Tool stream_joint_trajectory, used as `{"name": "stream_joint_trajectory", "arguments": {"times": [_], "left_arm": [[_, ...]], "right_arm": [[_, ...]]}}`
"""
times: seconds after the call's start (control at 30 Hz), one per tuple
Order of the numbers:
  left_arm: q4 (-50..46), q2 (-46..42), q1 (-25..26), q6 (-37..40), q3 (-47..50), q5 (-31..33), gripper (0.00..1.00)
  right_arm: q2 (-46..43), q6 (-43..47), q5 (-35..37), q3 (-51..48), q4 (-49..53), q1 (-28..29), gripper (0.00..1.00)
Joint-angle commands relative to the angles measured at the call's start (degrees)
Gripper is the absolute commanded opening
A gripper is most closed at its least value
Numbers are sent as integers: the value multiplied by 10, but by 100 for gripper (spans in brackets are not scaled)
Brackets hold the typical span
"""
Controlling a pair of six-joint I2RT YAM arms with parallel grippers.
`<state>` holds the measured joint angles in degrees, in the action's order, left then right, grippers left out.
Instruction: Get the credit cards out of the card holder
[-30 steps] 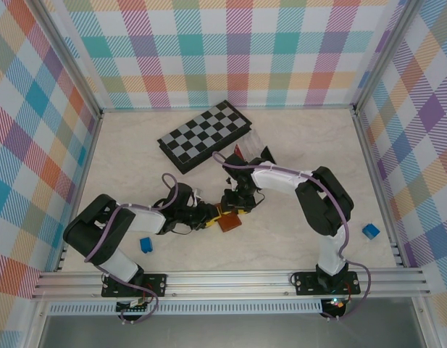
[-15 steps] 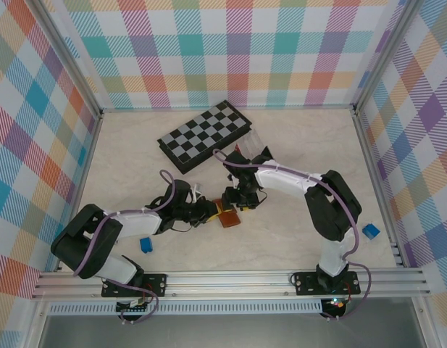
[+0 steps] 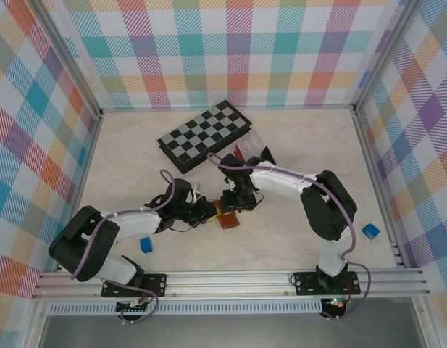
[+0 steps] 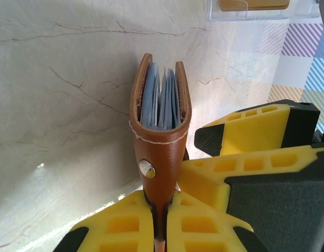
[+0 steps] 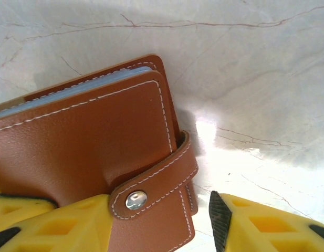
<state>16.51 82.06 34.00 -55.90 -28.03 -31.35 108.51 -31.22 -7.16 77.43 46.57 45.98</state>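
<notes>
The pale marble-patterned tabletop (image 3: 129,167) carries a folded black-and-grey chessboard (image 3: 205,135) toward 12 o'clock, with a clear plastic compartment box (image 3: 258,147) at the board's 4 o'clock. The small brown leather card holder (image 3: 227,220) lies near the table's middle, at the board's 5 o'clock, with blue-grey pockets showing between its covers. The left gripper (image 4: 160,212), at the holder's 9 o'clock, is clamped on its side away from the snap tab, so the holder's long axis runs across that claw. The right gripper (image 5: 151,226), coming from 12 o'clock, has its jaws apart astride the tab corner, one finger clear of the leather. It looks better placed to work the tab. No brand or writing is legible, only a plain metal snap stud (image 5: 136,199).
</notes>
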Motion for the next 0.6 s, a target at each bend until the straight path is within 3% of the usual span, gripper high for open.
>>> {"name": "stream_joint_trajectory", "arguments": {"times": [0.0, 0.57], "left_arm": [[-14, -19, 5, 21, -20, 5, 0], [-97, -11, 5, 30, -26, 38, 0]], "right_arm": [[14, -16, 26, 11, 22, 2, 51], [-28, -105, 161, -10, 86, 1, 36]]}}
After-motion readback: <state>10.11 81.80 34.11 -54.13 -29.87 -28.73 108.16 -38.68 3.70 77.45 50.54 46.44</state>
